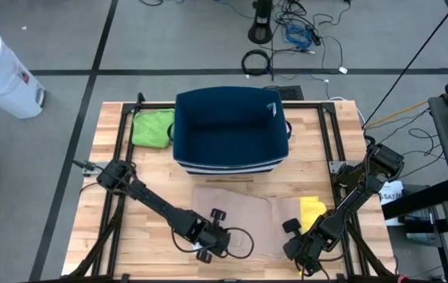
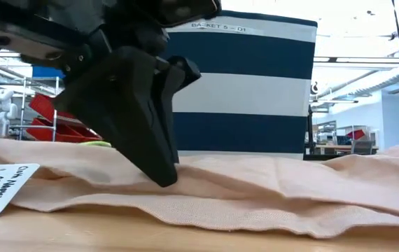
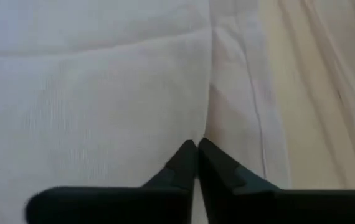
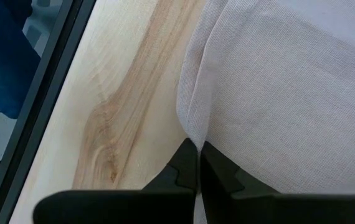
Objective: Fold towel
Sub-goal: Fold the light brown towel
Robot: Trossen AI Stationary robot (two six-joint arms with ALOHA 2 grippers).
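Navy basket [image 1: 230,130]: fabric, striped on its outer wall, at the worktop's [image 1: 114,236] far middle; nothing visible inside.
Beige towel [image 1: 236,216]: spread flat on the worktop, in front of the basket.
Left gripper [image 1: 212,245]: at the towel's near edge, jaws pinched together on towel fabric.
Right gripper [image 1: 301,251]: at the towel's near right corner, jaws likewise clamped on fabric.
Green cloth [image 1: 153,127]: beside the basket.
Yellow cloth [image 1: 312,211]: by the towel's right edge.

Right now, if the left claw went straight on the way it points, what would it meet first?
The towel. The left claw is shut right at the cloth, apparently pinching a fold, so it would push into the towel and the table beneath. Depth is unclear, but nothing else lies ahead.
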